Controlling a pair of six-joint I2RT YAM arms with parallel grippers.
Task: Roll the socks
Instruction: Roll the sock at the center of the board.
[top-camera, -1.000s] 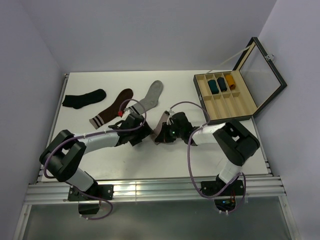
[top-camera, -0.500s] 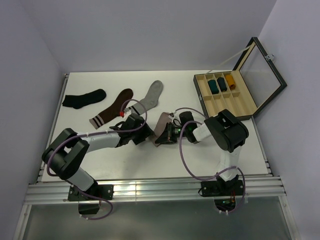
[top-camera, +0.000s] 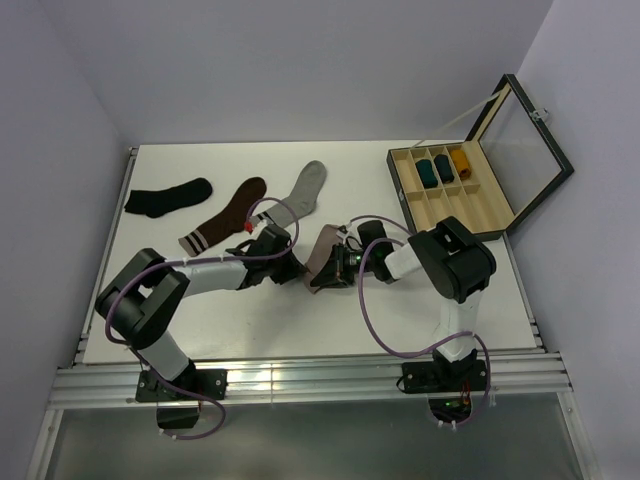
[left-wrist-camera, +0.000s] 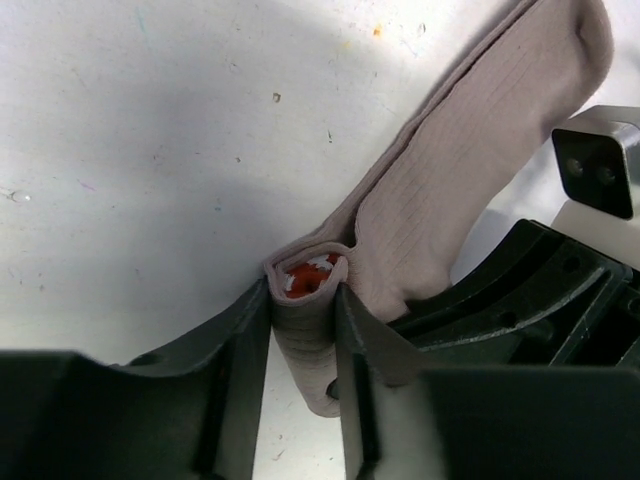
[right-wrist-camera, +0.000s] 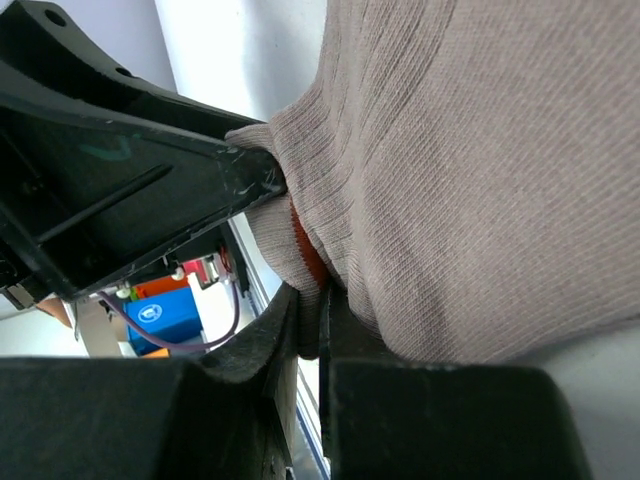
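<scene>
The pink sock (top-camera: 322, 252) is found near the middle of the white table (top-camera: 300, 320), lying between the two arms and gripped from both sides. In the left wrist view the left gripper (left-wrist-camera: 300, 300) is seen clamped on the folded cuff end of that sock: its two dark fingers (left-wrist-camera: 250, 340) press against either side of the fold, and a patch of the red-and-white striped cuff (left-wrist-camera: 312, 275) is exposed at the top of the fold, between the fingertips. From there the body of the sock is stretched up and to the right across the table. The right gripper (right-wrist-camera: 310, 300) is closed on the edge of the same sock, with ribbed pink fabric pinched between its nearly touching fingers and a sliver of red shown just above them; how much fabric is caught there cannot be made out, as the view is very close. The two grippers are placed just beside each other, with parts of each visible in the other's wrist view. The grey sock (top-camera: 303, 190) is laid flat farther back on the table, apart from both grippers. To its left a brown sock (top-camera: 225, 217) and a black sock (top-camera: 168, 196) are spread out. At the right rear an open box (top-camera: 470, 205) with compartments is set, in which three rolled socks (top-camera: 443, 168) are stored at the far end.
</scene>
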